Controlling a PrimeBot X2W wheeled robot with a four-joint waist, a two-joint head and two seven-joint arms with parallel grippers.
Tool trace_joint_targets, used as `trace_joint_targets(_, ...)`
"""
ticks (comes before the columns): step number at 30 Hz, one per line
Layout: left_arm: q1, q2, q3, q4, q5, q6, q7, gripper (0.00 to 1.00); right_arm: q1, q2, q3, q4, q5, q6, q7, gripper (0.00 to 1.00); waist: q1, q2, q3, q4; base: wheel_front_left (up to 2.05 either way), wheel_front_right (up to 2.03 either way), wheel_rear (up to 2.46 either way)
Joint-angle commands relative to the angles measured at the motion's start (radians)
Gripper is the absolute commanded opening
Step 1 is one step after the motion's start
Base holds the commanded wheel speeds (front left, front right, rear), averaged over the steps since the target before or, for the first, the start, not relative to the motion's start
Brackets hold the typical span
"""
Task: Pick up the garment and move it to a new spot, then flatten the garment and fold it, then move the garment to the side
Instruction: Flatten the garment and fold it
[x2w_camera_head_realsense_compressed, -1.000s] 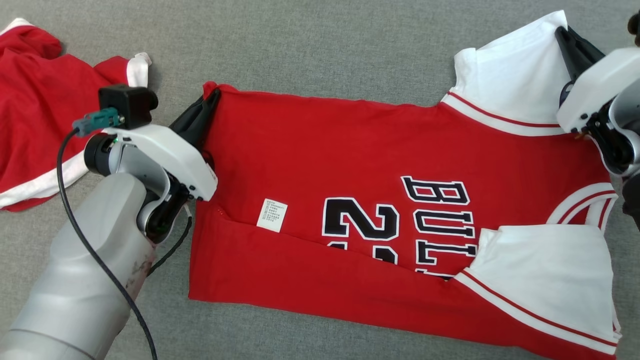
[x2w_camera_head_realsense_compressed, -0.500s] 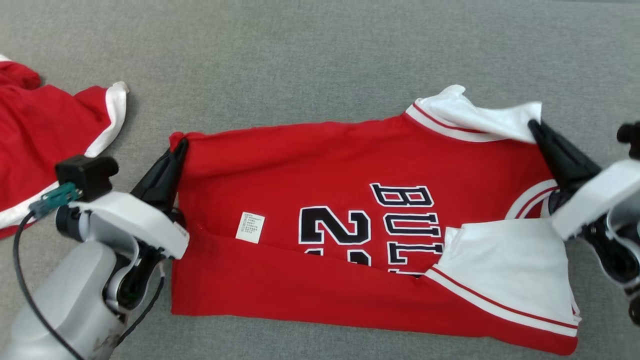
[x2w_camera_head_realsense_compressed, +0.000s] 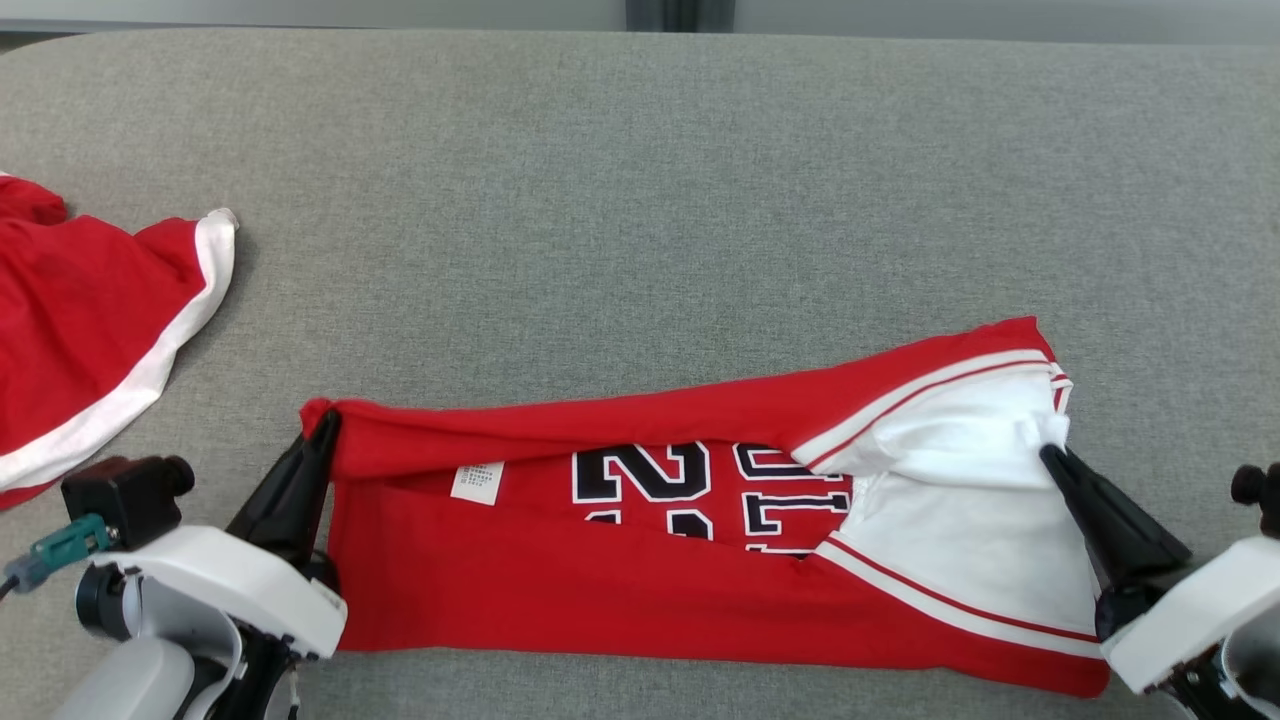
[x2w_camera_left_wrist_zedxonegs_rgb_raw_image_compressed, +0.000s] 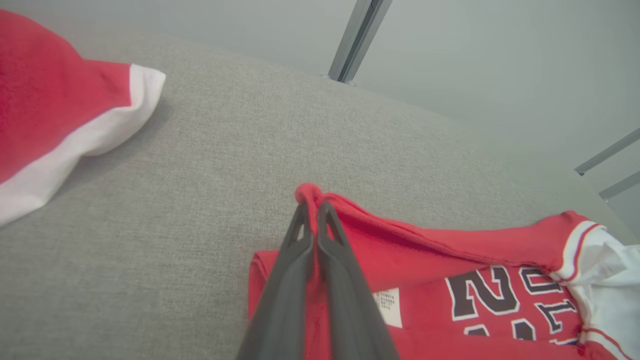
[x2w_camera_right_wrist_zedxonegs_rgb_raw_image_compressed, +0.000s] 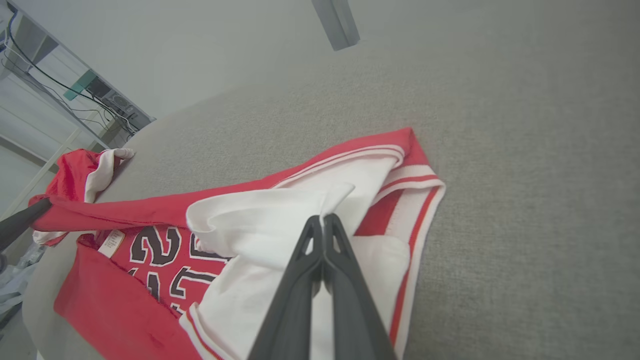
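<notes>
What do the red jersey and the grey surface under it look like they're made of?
Red jersey: soft matte knit, possibly cotton or polyester; it drapes and creases limply. Grey surface: matte woven, upholstery-like cloth; a fine heathered weave shows.

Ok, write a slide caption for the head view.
Left gripper and right gripper pinch opposite ends of the half-folded red jersey on the grey surface.

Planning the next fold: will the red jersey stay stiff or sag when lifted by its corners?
Probably floppy: the jersey droops in a fold between the left gripper and right gripper. Likely light, since fingertip pinches hold its edge up.
</notes>
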Motion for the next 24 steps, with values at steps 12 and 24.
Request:
trace_joint_targets(12,0.101,-0.017,-0.009,0.007,-0.073,0.026,0.030,0.46,0.184,0.139,-0.122,-0.074,-0.056,0.001,0.161,0.81,0.0000,0.0000,-0.032,-0.025,0.00,0.00,0.00)
trace_joint_targets(24,0.076,-0.059,0.076,0.022,0.009,0.163,-0.120,1.00,0.152,0.247,-0.299,-0.151,-0.297,0.001,-0.017,1.00,0.0000,0.0000,-0.079,-0.052,0.00,0.00,0.00)
